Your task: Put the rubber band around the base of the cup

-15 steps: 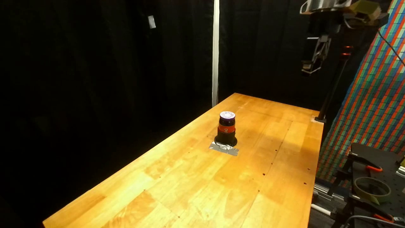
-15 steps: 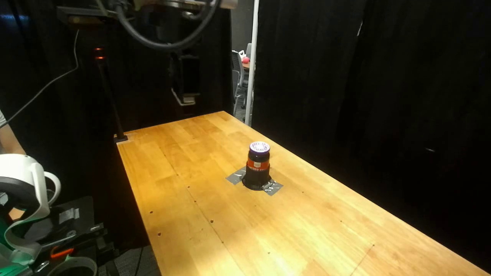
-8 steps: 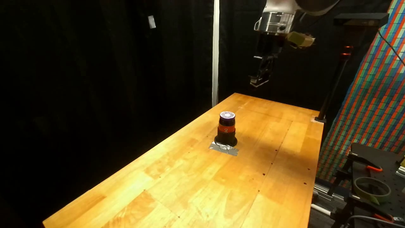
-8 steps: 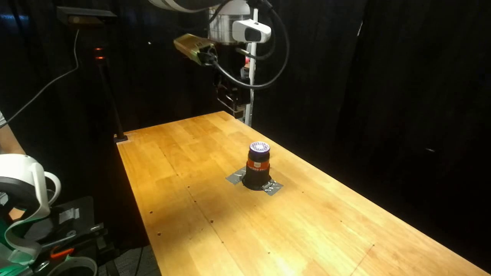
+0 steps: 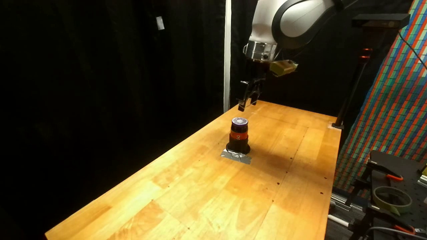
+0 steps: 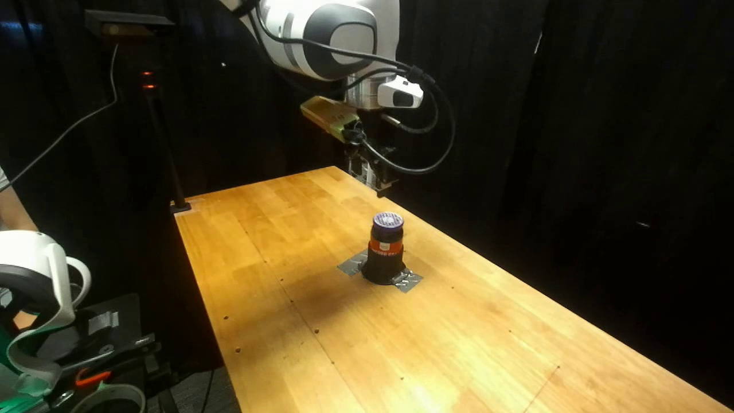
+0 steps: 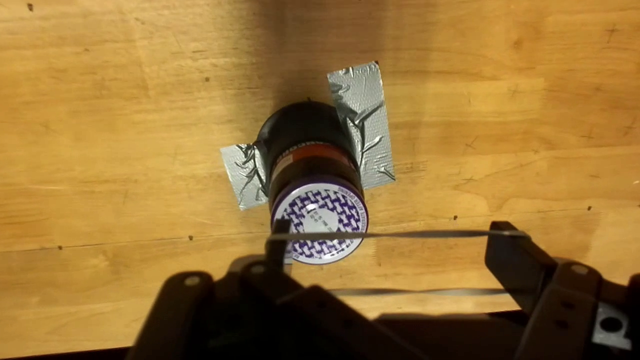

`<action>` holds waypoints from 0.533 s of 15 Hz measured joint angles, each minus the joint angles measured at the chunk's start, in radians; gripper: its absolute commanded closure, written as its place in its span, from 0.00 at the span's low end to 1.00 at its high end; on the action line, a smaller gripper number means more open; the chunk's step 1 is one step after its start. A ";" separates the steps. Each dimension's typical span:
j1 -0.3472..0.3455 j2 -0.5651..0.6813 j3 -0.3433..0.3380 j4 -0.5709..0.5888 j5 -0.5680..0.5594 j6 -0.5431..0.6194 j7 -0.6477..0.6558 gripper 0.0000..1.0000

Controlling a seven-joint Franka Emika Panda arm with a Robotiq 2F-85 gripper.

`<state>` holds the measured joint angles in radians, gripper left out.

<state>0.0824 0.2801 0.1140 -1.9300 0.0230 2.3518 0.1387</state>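
Note:
The cup (image 5: 239,135) is a dark, jar-like cylinder with a red-orange label and a white and purple lid. It stands upright in a flanged black base (image 6: 382,269), taped to the wooden table. It also shows in the wrist view (image 7: 320,215). My gripper (image 5: 248,105) is open above and behind the cup in both exterior views. The grey rubber band (image 7: 425,234) is stretched around both spread fingers (image 7: 520,265), with two strands crossing the gap. In the wrist view the left fingertip overlaps the lid's edge, and the band's front strand crosses the lid. Band and cup appear apart.
Silver tape (image 7: 370,130) holds the black base on both sides. A cable loop (image 6: 450,132) hangs from the wrist. A black post (image 5: 350,90) stands at the table's far corner. Black curtains (image 6: 573,143) run along the table. A side cart (image 5: 383,170) carries a tape roll.
The arm has come down and across toward the cup, moving left in one exterior view and right in the other. The cup and its base have not moved.

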 measured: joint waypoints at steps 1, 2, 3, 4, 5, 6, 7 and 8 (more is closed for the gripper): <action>0.002 0.027 -0.002 0.014 0.000 0.020 0.000 0.00; 0.005 0.052 -0.004 0.026 0.000 0.039 0.000 0.00; 0.008 0.075 -0.008 0.038 -0.003 0.056 0.000 0.00; 0.013 0.098 -0.015 0.048 -0.009 0.075 0.002 0.00; 0.018 0.118 -0.023 0.059 -0.017 0.091 0.004 0.00; 0.023 0.138 -0.032 0.070 -0.021 0.105 0.006 0.00; 0.027 0.157 -0.042 0.081 -0.023 0.118 0.007 0.00; 0.030 0.174 -0.051 0.092 -0.025 0.129 0.009 0.00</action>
<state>0.1127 0.4546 0.0626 -1.8381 -0.0021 2.4805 0.1475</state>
